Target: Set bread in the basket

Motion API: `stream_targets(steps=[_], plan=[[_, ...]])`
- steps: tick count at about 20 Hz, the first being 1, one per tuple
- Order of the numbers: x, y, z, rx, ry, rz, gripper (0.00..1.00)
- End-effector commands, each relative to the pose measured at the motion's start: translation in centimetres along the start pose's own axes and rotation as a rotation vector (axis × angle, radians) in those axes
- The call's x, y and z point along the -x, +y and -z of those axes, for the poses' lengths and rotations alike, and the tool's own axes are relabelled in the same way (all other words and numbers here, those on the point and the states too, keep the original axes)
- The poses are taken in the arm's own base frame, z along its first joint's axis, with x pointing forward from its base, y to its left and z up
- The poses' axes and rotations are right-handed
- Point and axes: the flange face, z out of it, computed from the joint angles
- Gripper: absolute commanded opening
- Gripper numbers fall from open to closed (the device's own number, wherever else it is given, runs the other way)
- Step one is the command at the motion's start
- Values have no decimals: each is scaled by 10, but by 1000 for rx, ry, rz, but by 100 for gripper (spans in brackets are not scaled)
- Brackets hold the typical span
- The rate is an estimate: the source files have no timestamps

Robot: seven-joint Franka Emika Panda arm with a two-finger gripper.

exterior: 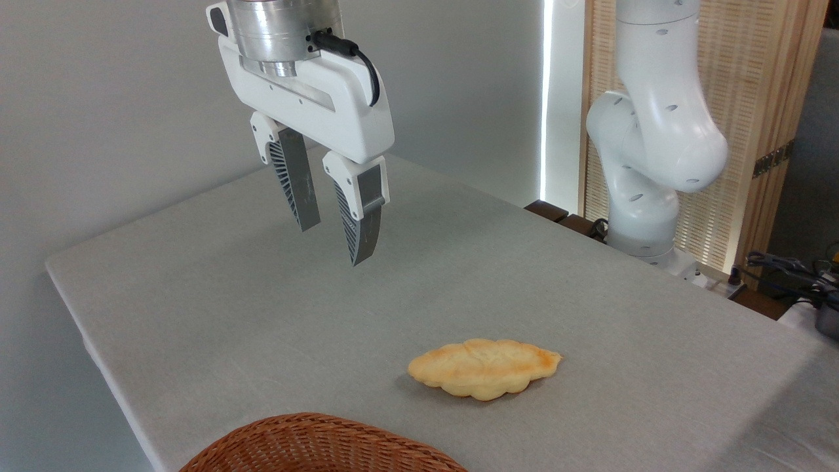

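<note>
Gripper (334, 239) hangs high, jaws apart and empty. The bread (485, 367) lies flat on the table (216, 314), well below and right of the jaws, basket (321, 446) nearer the camera. Risk: fingertips skid off that thin, flat pastry.

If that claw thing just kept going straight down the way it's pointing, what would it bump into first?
Most likely the bare table. The open tool hangs empty above it; the bread seems to lie nearer the camera, though depth is unclear.
</note>
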Motion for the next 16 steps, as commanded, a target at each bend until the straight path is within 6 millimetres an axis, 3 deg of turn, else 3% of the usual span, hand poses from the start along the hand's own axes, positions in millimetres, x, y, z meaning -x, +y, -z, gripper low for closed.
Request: stream_targets(steps=[1,16], plan=[[-1,1,2,7,25,-16,100],[3,-6,-2,20,23,-3,100]])
